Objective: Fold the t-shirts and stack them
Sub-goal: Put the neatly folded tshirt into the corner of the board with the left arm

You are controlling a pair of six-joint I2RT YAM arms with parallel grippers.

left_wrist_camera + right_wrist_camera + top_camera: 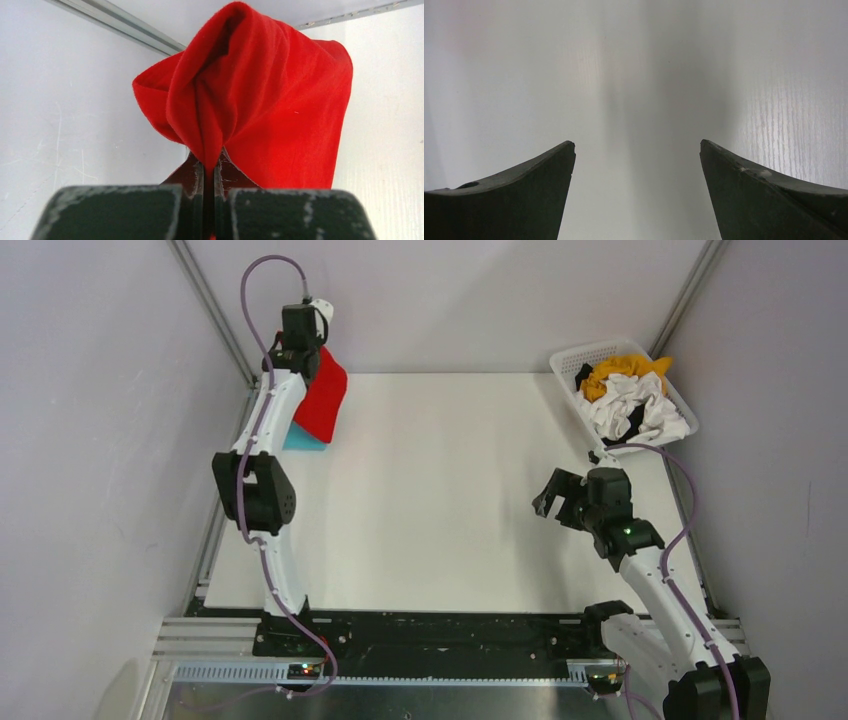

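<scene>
A folded red t-shirt (322,397) hangs in the air at the table's far left corner, pinched at its top by my left gripper (312,340). From the left wrist the red t-shirt (265,100) fills the view, a bunch of its cloth clamped between the shut fingers (196,175). Under it a turquoise-blue t-shirt (303,440) lies flat on the table, mostly hidden by the arm and the red cloth. My right gripper (552,502) hovers open over the right side of the table, with only bare white tabletop between its fingers (544,185).
A white lattice basket (568,362) at the far right corner holds an orange-yellow shirt (618,370), white shirts (640,405) and a bit of black cloth. Grey walls close in the table on the left, back and right.
</scene>
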